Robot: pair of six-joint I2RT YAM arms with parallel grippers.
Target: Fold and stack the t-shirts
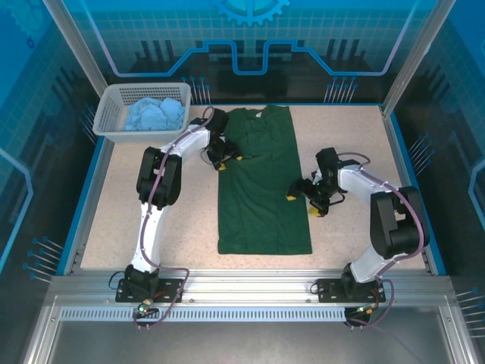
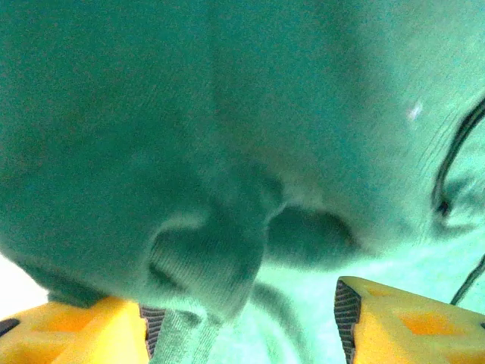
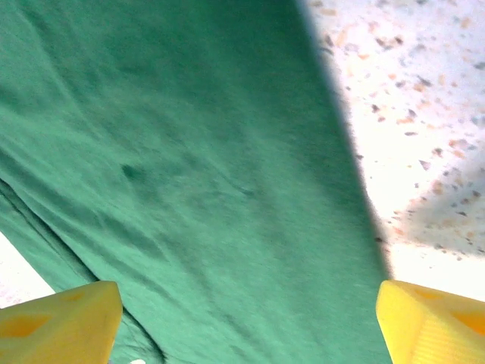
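Note:
The dark green t-shirt point(image 1: 261, 189) lies flat on the table, folded into a long narrow strip. At the shirt's upper left edge, my left gripper point(image 1: 225, 159) is partly closed. In the left wrist view a bunched ribbed fold of green cloth point(image 2: 204, 258) sits between the yellow fingers point(image 2: 83, 330), against the left pad and clear of the right one. My right gripper point(image 1: 303, 199) hovers at the shirt's right edge, and its jaws point(image 3: 250, 303) stand wide open over smooth green cloth point(image 3: 197, 174). The light blue t-shirt point(image 1: 155, 115) lies crumpled in the basket.
A white lattice basket point(image 1: 106, 121) stands at the table's back left corner. Bare speckled tabletop point(image 1: 174, 220) stretches left of the shirt, with more point(image 1: 348, 144) on the right. A metal rail point(image 1: 242, 284) runs along the near edge.

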